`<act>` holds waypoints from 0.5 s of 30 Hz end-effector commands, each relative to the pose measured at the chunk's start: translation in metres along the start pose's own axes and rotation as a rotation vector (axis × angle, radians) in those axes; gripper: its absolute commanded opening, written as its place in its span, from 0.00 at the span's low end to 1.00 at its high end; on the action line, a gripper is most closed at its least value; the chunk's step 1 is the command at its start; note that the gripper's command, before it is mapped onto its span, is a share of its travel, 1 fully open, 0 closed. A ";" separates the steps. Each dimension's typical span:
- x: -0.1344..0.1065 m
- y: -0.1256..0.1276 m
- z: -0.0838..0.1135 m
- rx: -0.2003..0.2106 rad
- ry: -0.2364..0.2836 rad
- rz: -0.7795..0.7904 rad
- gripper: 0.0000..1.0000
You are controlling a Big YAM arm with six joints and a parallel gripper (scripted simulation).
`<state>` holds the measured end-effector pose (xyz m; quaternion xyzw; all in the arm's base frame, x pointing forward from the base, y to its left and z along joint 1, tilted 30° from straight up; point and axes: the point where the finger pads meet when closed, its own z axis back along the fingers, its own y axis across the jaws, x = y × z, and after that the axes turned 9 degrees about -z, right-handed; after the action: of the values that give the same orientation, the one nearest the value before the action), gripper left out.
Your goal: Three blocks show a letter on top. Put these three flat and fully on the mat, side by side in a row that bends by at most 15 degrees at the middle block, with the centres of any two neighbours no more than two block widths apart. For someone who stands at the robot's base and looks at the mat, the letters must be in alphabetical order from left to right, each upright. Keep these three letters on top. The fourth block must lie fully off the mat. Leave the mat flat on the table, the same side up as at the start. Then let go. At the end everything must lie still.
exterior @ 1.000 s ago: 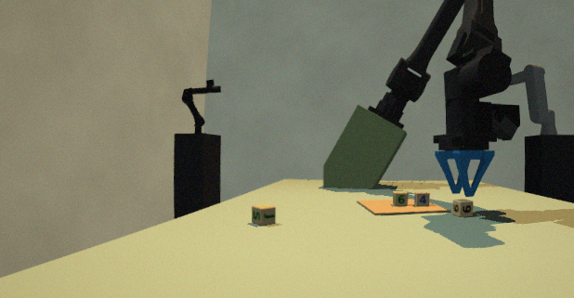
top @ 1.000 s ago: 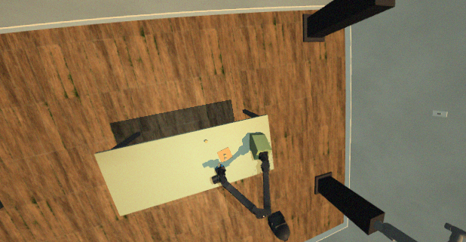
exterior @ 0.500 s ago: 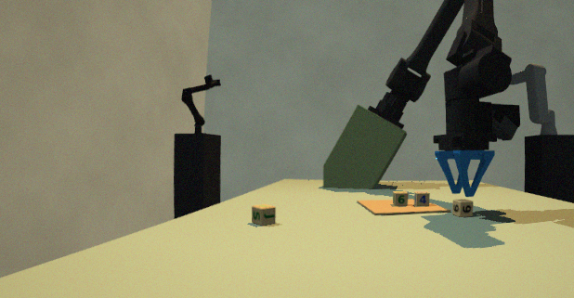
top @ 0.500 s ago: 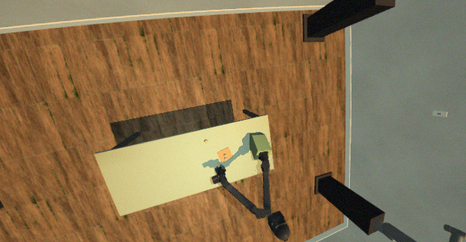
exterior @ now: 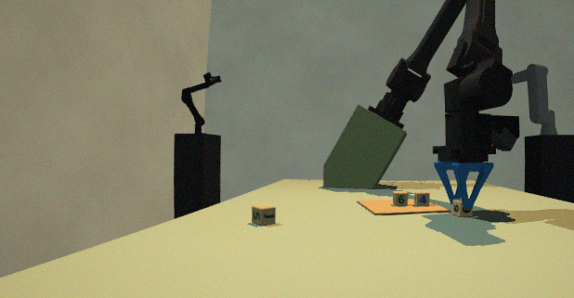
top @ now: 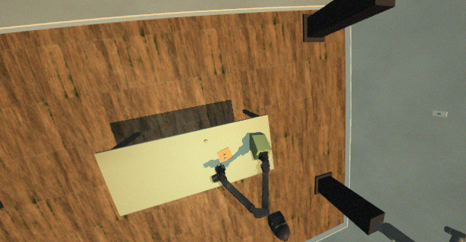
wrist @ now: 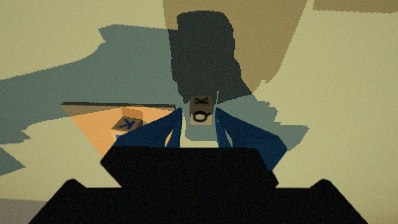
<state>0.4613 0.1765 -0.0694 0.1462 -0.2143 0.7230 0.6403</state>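
Observation:
A block (exterior: 463, 210) (wrist: 201, 111) stands on the table just beside the mat, with Q on its top and K on a side in the wrist view. My gripper (exterior: 461, 205) (wrist: 198, 112) is open, its blue fingertips on either side of this block with small gaps in the wrist view. The orange mat (exterior: 371, 206) (wrist: 92, 119) lies flat. Two blocks stand on it, one with a green 6 (exterior: 400, 200) and one with a blue 4 (exterior: 422, 200) on the side. Their top letters are not readable. Another block (top: 205, 141) (exterior: 263, 214) stands off the mat.
A second arm (top: 265, 187) holds a large green box-shaped object (top: 260, 145) (exterior: 364, 149) tilted at the far end of the table, beyond the mat in the exterior view. Shadows of the arms fall across the table around the mat.

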 end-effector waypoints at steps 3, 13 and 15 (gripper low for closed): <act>0.008 -0.013 -0.008 -0.023 -0.004 0.008 0.41; 0.013 -0.017 -0.006 -0.038 -0.008 0.014 0.41; 0.013 -0.017 -0.006 -0.038 -0.008 0.014 0.41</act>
<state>0.4642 0.1843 -0.0814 0.1444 -0.2166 0.7222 0.6408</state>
